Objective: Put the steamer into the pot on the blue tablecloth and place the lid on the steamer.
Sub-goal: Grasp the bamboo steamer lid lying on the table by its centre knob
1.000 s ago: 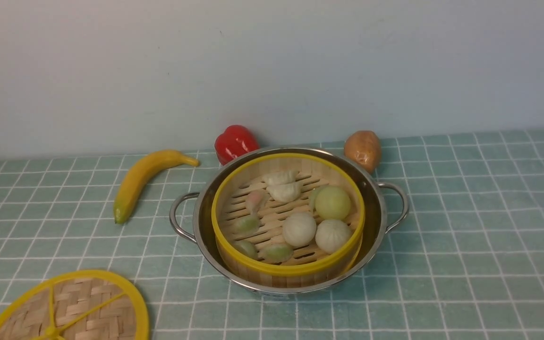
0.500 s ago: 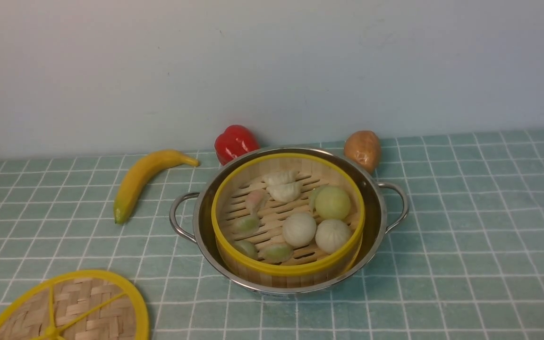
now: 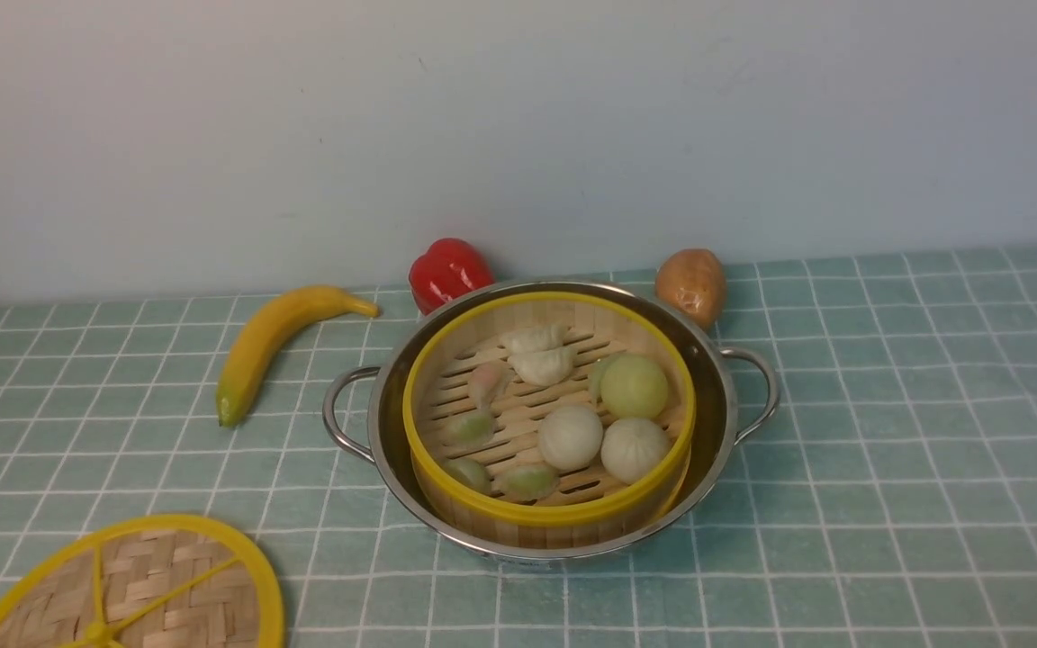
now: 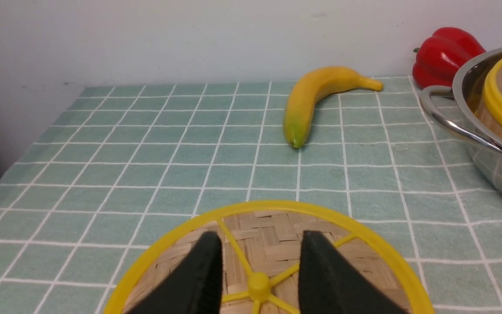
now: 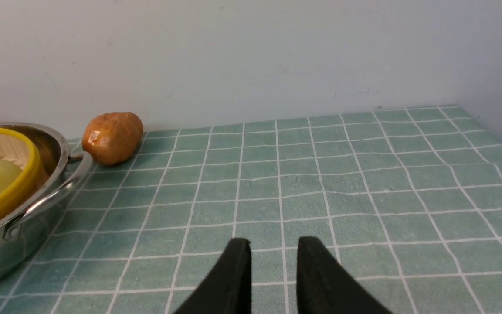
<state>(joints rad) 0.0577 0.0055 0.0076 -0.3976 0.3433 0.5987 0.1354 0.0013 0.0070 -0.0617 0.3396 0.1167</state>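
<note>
The steamer (image 3: 554,515) sits in the pot (image 3: 715,396) on the cloth (image 3: 888,432), nothing there having shifted, so only lidding seems left: the lid (image 3: 158,585) lies flat to the left, the left gripper (image 4: 261,235) parted well above it (image 4: 258,283), the right gripper (image 5: 273,240) slightly parted, empty.
</note>
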